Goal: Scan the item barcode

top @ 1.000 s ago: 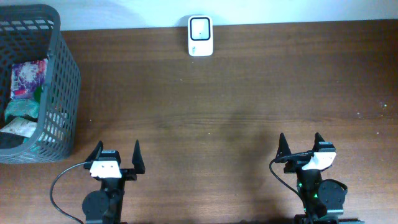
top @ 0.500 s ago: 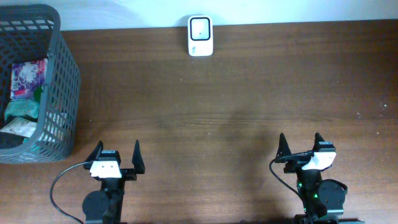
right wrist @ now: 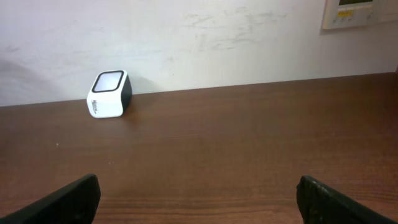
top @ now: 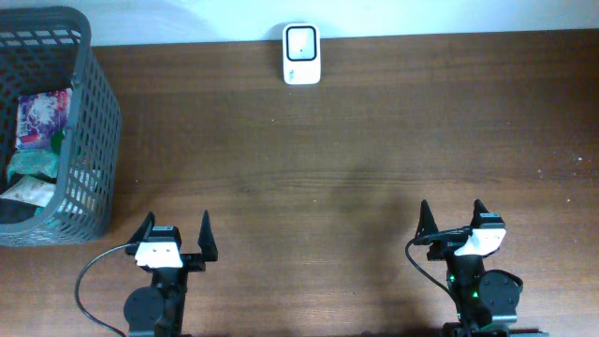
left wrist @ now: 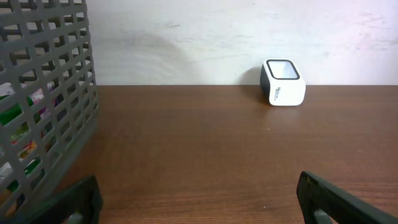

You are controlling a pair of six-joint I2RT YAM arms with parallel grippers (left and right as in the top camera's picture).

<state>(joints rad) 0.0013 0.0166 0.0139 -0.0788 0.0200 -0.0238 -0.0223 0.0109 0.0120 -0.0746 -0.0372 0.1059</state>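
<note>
Two arms sit at the near edge of a brown wooden table [top: 374,140], one toward each side, both facing the far wall [top: 449,14]. The left gripper [top: 178,218] is spread wide and holds nothing. Its two dark fingers [left wrist: 71,202] show in the bottom corners of the left wrist view with bare wood between them. The right gripper [top: 451,206] is spread just as wide and is equally empty, its tips framing bare table in the right wrist view. Neither claw touches anything.

At the far left of the table stands a dark grey basket [top: 98,140] with a lattice wall, ahead and to the left of the left arm and well apart from the right arm. The items lie inside it. A purple packet [top: 42,117] with a flowery print lies toward the back, a green packet [top: 33,166] in front of it, and a pale packet [top: 26,193] nearest the arms. They overlap one another, and any barcode on them is too small to make out. Through the lattice, the left wrist view shows scraps of green and pink.

A small white scanner [top: 301,53] with a dark window on top stands at the far edge of the table, against the wall and roughly midway across. It is well apart from the basket and from both grippers. The lettering on its side is too small to read.

A beige panel [right wrist: 357,12] hangs on the wall at the top right of the right wrist view. A black cable [top: 84,281] loops out from the base of the left arm.
</note>
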